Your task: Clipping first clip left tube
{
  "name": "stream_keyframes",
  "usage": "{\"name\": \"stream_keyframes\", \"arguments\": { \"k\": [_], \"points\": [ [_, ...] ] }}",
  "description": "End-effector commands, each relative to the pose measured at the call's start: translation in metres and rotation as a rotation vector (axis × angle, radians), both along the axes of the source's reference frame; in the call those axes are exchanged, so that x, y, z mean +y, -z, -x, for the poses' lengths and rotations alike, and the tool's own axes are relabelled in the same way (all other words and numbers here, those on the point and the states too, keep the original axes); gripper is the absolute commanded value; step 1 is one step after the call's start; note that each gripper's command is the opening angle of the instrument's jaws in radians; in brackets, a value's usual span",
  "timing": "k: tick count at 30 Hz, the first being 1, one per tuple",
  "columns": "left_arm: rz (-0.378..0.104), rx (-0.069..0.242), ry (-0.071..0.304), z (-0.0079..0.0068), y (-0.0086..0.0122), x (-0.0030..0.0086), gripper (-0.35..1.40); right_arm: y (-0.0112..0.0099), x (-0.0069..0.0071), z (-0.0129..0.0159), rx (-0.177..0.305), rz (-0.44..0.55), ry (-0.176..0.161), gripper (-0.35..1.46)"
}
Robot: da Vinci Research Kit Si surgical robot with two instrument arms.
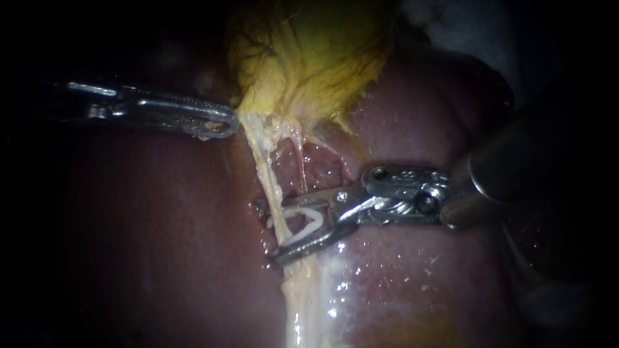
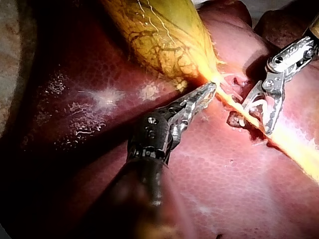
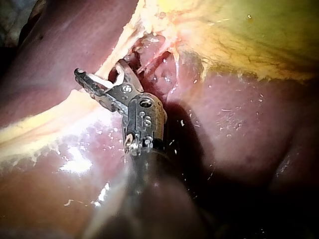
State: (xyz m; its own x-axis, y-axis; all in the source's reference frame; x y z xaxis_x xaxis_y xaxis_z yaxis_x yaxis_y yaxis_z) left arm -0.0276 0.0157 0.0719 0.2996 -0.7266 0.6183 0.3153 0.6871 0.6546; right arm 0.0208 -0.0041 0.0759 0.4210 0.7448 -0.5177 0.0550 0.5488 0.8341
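Two instruments meet below the gallbladder [image 1: 303, 58]. Your left instrument [image 1: 227, 124] lies nearly level, with its jaws closed together on the gallbladder's lower edge. Your right instrument [image 1: 278, 232] comes in from the opposite side with its wrist bent. Its jaws stand wide apart and hold a white clip [image 1: 303, 219] between them. The left tube [image 1: 264, 171] runs taut from the gallbladder's neck straight away over the liver [image 1: 161, 225], its long axis along that line. The clip straddles this tube near the gallbladder, its mouth pointing across it. A thinner tube [image 1: 302, 169] lies just beside.
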Motion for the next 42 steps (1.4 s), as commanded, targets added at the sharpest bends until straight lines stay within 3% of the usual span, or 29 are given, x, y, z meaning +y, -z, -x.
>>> {"name": "stream_keyframes", "arguments": {
  "k": [1, 9, 17, 23, 29, 37, 42],
  "points": [
    [0.0, 0.0, 0.0, 0.0, 0.0, 0.0, -0.35, 0.0, -0.0001, -0.0002, 0.006, -0.006, 0.006, 0.58],
    [0.0, 0.0, 0.0, 0.0, 0.0, 0.0, -0.35, 0.0016, -0.0014, -0.0013, 0.139, -0.087, 0.006, 0.58],
    [0.0, 0.0, 0.0, 0.0, 0.0, 0.0, -0.35, 0.0043, -0.0033, -0.0025, 0.239, -0.151, 0.049, 0.58],
    [0.0, 0.0, 0.0, -0.0001, 0.0, 0.0, -0.35, 0.0055, -0.0045, -0.0028, 0.268, -0.158, 0.108, 0.54],
    [0.0, 0.0, 0.0, -0.0001, 0.0, 0.0, -0.35, 0.0056, -0.0046, -0.0024, 0.282, -0.168, 0.148, 0.5],
    [0.0, 0.0, 0.0, -0.0001, 0.0, 0.0, -0.35, 0.005, -0.0042, -0.0017, 0.245, -0.153, 0.175, 0.37],
    [0.0, 0.0, 0.0, -0.0001, 0.0, 0.0, -0.35, 0.0047, -0.004, -0.0015, 0.239, -0.148, 0.159, 0.23]
  ]
}}
